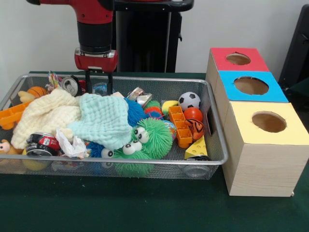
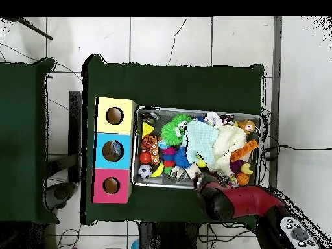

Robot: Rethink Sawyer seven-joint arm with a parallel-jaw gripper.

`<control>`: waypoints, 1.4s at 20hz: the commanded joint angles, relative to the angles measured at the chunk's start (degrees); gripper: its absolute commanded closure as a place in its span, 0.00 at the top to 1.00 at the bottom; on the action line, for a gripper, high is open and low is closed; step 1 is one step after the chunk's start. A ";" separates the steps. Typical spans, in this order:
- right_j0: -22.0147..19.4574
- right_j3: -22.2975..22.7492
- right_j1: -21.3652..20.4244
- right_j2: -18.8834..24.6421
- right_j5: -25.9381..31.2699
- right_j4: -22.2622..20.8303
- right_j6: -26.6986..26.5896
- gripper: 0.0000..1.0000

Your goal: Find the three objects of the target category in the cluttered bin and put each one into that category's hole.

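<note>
My gripper [image 1: 99, 82] hangs open over the back part of the wire bin [image 1: 145, 77], its two black fingers [image 1: 89, 80] apart just above the clutter with nothing held. Below them lie a light green cloth [image 1: 104, 118] and a cream cloth [image 1: 46, 116]. To the right sit a soccer ball [image 1: 189, 100], an orange ball [image 1: 193, 114], a tiger-striped ball [image 1: 194, 128] and a small basketball [image 1: 37, 91] at far left. Three boxes stand beside the bin: red hole [image 1: 238, 59], blue hole [image 1: 251, 85], yellow hole [image 1: 268, 122]. From overhead, the arm [image 2: 227, 201] covers the gripper.
The bin also holds a green furry toy with eyes [image 1: 145, 140], an orange block tray [image 1: 179, 126], a cheese wedge [image 1: 197, 148] and several cans. The cloths hide what lies beneath. Overhead, the boxes [image 2: 113, 150] line the bin's left side.
</note>
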 commanded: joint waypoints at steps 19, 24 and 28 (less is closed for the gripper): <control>3.84 -7.05 5.90 -5.29 -7.91 -0.58 4.33 1.00; 4.30 -6.58 6.67 -6.15 -9.14 -0.26 4.84 1.00; 4.84 -6.91 7.65 -7.20 -10.55 -0.54 4.78 1.00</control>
